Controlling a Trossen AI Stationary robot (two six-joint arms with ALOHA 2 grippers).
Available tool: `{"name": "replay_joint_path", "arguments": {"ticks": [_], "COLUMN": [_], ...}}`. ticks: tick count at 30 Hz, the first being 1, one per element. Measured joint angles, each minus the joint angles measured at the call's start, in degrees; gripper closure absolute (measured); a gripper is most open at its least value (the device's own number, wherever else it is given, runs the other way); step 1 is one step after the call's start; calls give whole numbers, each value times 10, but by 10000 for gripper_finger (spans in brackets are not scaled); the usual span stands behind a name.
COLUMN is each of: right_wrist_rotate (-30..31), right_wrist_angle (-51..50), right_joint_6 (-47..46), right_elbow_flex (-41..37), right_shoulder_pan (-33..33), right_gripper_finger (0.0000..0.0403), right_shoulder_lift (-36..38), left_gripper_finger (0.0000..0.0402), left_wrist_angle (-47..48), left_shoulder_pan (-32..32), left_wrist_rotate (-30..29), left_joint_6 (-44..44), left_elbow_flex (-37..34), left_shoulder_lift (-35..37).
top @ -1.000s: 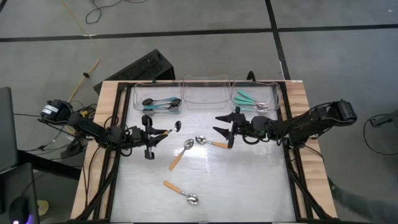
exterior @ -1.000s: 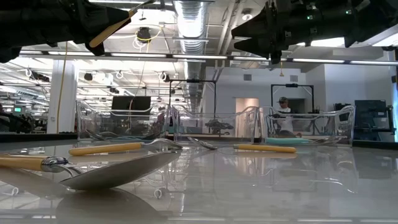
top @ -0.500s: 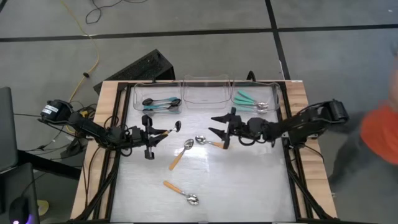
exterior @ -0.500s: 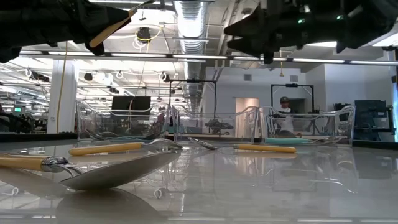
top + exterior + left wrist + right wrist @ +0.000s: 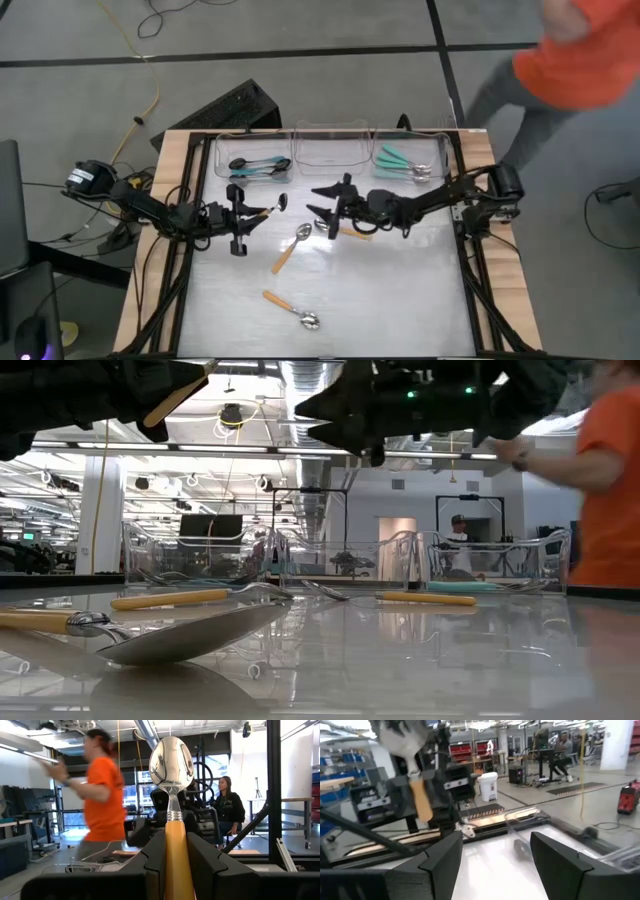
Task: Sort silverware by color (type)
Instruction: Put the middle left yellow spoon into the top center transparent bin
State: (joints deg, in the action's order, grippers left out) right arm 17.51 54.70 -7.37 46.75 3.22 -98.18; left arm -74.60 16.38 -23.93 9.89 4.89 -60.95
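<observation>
An orange-handled spoon with a silver bowl [image 5: 171,795] is gripped by its handle between the fingers of the left gripper [image 5: 243,215], which is held above the left part of the white worktop [image 5: 380,290], in front of the left clear plastic bin [image 5: 250,160]; in the left wrist view the spoon's bowl is seen standing out beyond the clamped fingers [image 5: 207,862]. The right gripper [image 5: 325,203] is held with its fingers spread wide and nothing between them, above the middle of the worktop, in front of the empty middle clear bin [image 5: 332,148]. Just beside and partly under it, a second orange-handled silver spoon [image 5: 345,231] lies near the middle of the worktop, and a third orange-handled spoon [image 5: 291,247] lies slightly to its left, angled toward the front. A fourth orange-handled spoon [image 5: 290,308] lies near the front edge, well apart from both grippers. Blue-handled spoons with black bowls [image 5: 258,166] are gathered in the left bin, and teal-green-handled silver spoons [image 5: 403,162] in the right clear bin [image 5: 412,150]. A person in an orange shirt [image 5: 580,50] is seen beyond the worktop's back right corner.
</observation>
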Motion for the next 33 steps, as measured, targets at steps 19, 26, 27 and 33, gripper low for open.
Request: {"name": "replay_joint_path", "arguments": {"ticks": [19,26,27,33], "right_wrist_rotate": [-80,-127,-129,-130], "right_wrist_angle": [-177,-177,-178,-162], "right_joint_6": [91,94,95,124], "right_elbow_flex": [212,237,239,240], "right_shoulder_pan": [-6,-6,-5,5], "right_gripper_finger": [82,55,55,59], "right_shoulder_lift": [-91,-91,-91,-91], "left_gripper_finger": [361,361,361,361], "left_wrist_angle": [1,2,2,2], "left_shoulder_pan": [0,0,0,0], "left_wrist_rotate": [7,7,7,7], "left_joint_6": [-2,0,1,0], "left_elbow_flex": [0,0,0,0], "left_shoulder_lift": [0,0,0,0]}}
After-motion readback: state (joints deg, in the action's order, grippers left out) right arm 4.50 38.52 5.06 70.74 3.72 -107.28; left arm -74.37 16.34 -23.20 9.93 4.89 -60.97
